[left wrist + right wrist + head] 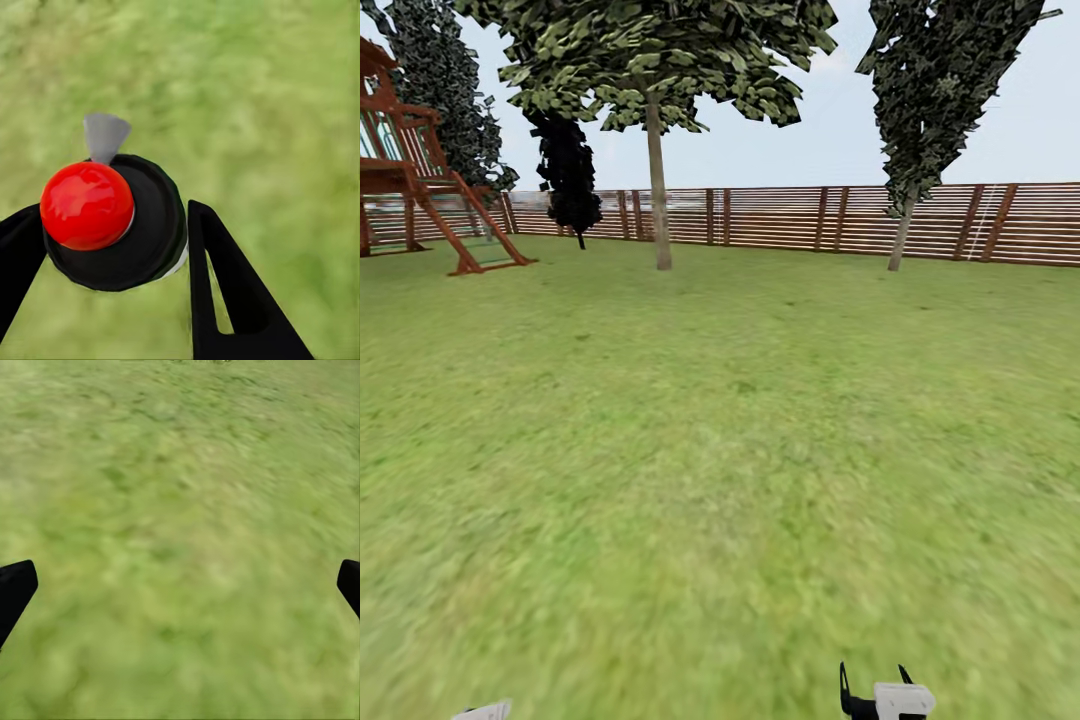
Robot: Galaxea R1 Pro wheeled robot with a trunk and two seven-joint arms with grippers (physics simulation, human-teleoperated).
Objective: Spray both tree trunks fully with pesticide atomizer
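Note:
The pesticide atomizer, a round black body with a red ball cap and a grey nozzle, sits between the black fingers of my left gripper, which is shut on it above the grass. Far across the lawn stand two of the trees. One has a straight pale trunk under a green crown. The other, to the right, has a thinner grey trunk and darker leaves. My right gripper is low at the near edge, open and empty, its fingertips spread wide over bare grass.
A brown slatted fence closes the far side of the lawn. A red-brown wooden play frame stands at the far left. A narrow black-leaved tree grows by the fence. Open grass stretches from me to the trees.

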